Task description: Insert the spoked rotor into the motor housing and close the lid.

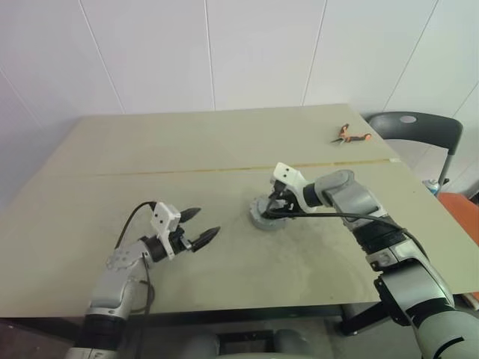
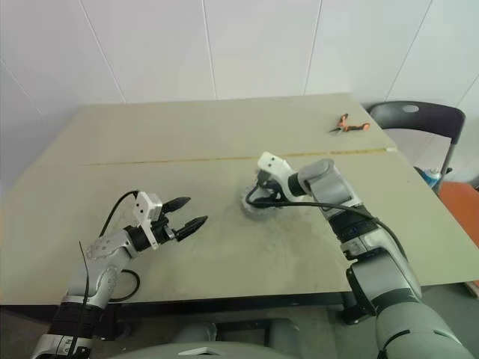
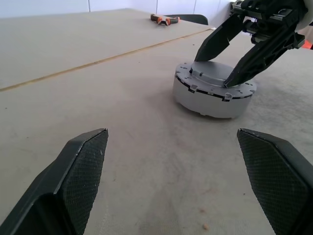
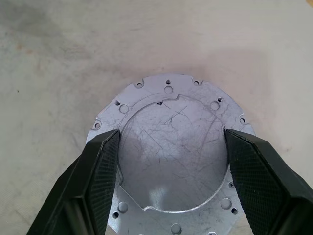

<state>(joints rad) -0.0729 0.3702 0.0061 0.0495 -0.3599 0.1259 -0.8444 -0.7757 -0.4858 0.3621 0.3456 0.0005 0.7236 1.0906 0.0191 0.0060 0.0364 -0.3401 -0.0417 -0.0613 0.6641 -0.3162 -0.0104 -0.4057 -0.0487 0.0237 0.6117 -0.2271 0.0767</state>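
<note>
**Right gripper positioned over the closed motor assembly**

The right gripper (image 4: 168, 161), with its two black textured fingers, is angled down over the round grey metal lid (image 3: 215, 78). The fingers are spread partway and straddle the raised central face of the lid, one tip on each side. In the left wrist view the fingertips (image 3: 234, 78) sit at the lid's top surface; whether they press on it or merely rest against it cannot be determined. The lid is not lifted.

The lid lies flat on the motor housing (image 3: 210, 100), a short light-grey cylindrical body with a thin dark seam just under the lid edge. The lid's rim carries a ring of small holes and notches. The assembly stands on the beige tabletop (image 1: 224, 149), near the middle of the front half, just in front of a thin seam running across the surface.

The left gripper (image 1: 196, 228) hangs level above the table, well apart from the assembly, its black fingers spread wide and empty, pointing toward the housing.

Orange-handled pliers (image 1: 349, 136) lie near the far right corner. A dark chair (image 1: 419, 131) stands beyond the table's right edge.
</note>
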